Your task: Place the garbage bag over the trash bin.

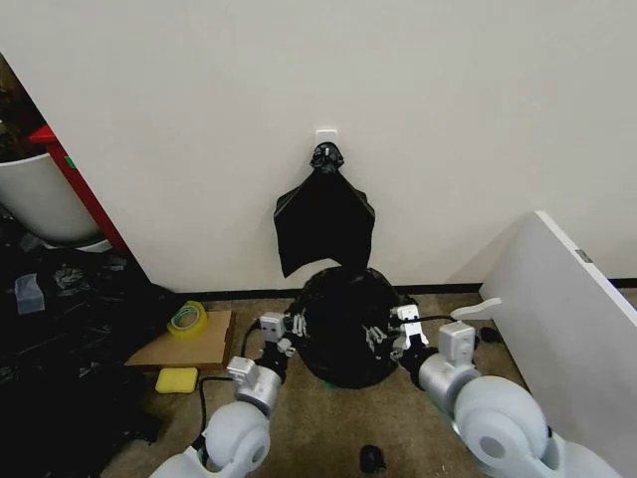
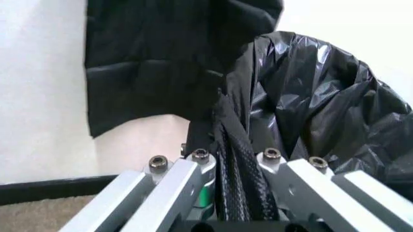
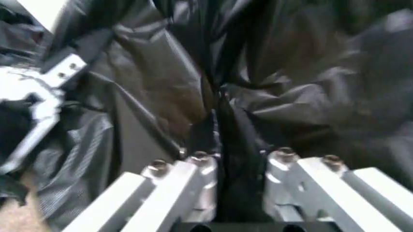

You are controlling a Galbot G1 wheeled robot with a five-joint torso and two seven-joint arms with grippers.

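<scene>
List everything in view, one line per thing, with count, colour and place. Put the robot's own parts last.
garbage bag: one, glossy black, over the trash bin by the wall, held between both grippers
bunch of bags: one, black, hanging from a white wall hook
tape roll: one, yellow-green, on the cardboard
cardboard: one flat piece, brown, floor left of the bag
sponge: one, yellow, floor in front of the cardboard
tub: one, white, far left
board: one, white, leaning at right
left gripper: one, silver, shut on the bag's left side
right gripper: one, silver, shut on the bag's right side
</scene>
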